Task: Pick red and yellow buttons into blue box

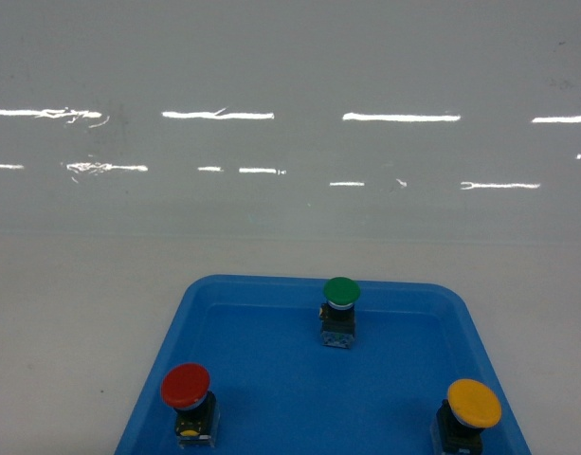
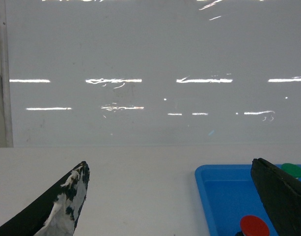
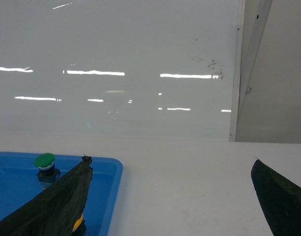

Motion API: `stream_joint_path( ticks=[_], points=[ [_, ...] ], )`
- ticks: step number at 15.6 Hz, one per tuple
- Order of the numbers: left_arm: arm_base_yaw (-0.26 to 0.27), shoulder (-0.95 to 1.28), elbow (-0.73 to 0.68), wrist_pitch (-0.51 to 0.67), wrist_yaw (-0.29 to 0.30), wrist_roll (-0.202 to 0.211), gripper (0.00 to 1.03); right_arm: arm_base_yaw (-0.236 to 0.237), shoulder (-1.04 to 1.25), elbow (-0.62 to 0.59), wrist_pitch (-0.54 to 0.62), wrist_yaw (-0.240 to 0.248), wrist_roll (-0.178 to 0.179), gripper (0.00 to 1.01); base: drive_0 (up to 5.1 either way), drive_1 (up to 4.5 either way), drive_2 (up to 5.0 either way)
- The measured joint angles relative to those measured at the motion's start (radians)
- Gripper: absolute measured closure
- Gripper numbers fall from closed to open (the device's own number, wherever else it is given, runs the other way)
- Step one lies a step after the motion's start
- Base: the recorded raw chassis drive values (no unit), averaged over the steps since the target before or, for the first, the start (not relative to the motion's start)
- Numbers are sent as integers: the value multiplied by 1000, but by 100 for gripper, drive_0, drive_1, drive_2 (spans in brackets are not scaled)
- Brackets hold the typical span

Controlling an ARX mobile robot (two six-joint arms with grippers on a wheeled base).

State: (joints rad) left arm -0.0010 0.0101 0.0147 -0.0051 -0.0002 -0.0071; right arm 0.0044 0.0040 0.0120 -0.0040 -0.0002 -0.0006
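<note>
Red-capped button (image 1: 186, 386) and yellow-capped button (image 1: 473, 403), the latter's black body cut off by frame bottom; both upright, caps up, in shallow blue plastic tray (image 1: 271, 398). Left gripper (image 2: 170, 196) and right gripper (image 3: 170, 196) jaws spread apart, empty.

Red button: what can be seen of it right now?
The red button has a round, glossy, mushroom-shaped cap on a short black blocky body with a yellow mark low on its front. It stands upright on the floor of the shallow blue tray, near the front left corner, apart from the other two buttons. Nothing grips it.
</note>
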Motion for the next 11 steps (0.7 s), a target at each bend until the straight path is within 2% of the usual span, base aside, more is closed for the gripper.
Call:
stream_joint_path(
  ticks=[11],
  points=[
    [0,0,0,0,0,0,5,0,0,0,0,0,0,3,0,0,0]
  ],
)
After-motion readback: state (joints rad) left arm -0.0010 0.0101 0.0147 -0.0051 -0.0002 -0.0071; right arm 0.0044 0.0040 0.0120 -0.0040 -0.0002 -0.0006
